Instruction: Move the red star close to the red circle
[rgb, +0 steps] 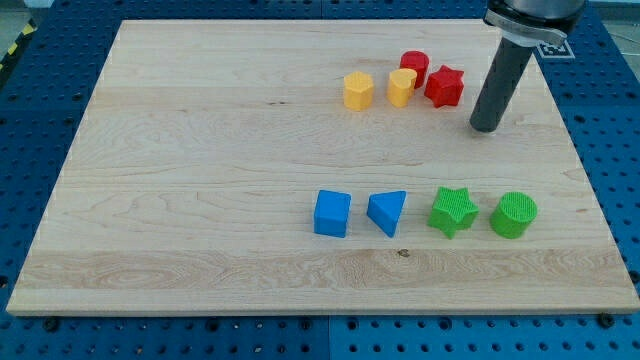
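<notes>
Nearest the camera, a blue cube, blue wedge, green star and green cylinder are sitting in a row on the pale wooden tabletop. Farther back, the red star block is resting just beside the red circle block, near two yellow blocks. With no claw to open or close, the rod's tip is standing just right of the star, so the task is looking nearly done, needing at most a gentle leftward nudge.

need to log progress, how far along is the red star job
Mostly done, it seems: the red star sits right beside the red circle, touching or nearly so. In hand: my tip rests on the board to the view's right of the star, with a small gap, touching no block. Left: at most a slight nudge toward the view's left if they should sit closer.
</notes>
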